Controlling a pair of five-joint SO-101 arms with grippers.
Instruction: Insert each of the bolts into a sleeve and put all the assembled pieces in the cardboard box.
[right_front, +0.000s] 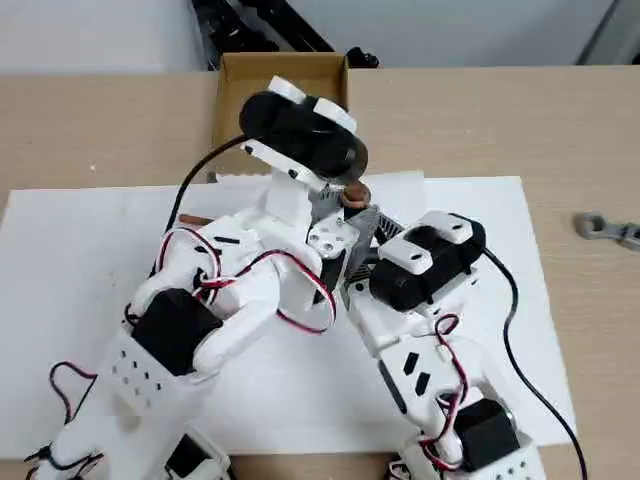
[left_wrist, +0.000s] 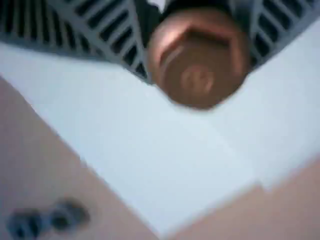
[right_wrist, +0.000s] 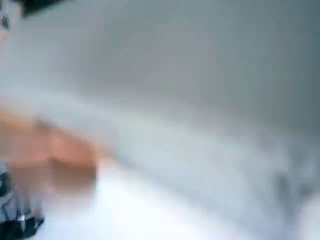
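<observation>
A copper-coloured bolt (left_wrist: 200, 65) sits end-on between the dark ribbed fingers (left_wrist: 95, 35) of my left gripper, which is shut on it. In the high view the same copper piece (right_front: 355, 192) hangs just above the white paper, where the two arms meet, a little in front of the cardboard box (right_front: 232, 75). The left gripper (right_front: 350, 205) reaches in from the left. The right arm's black wrist (right_front: 425, 262) is close beside it, and its gripper tip is hidden under the arms. A blurred orange-brown shape (right_wrist: 50, 160) shows in the right wrist view.
A white paper sheet (right_front: 90, 250) covers the middle of the wooden table. A metal wrench (right_front: 605, 228) lies on bare wood at the right, also seen as a dark blur (left_wrist: 45, 220). A small brown piece (right_front: 192, 220) lies on the paper by the left arm's cable.
</observation>
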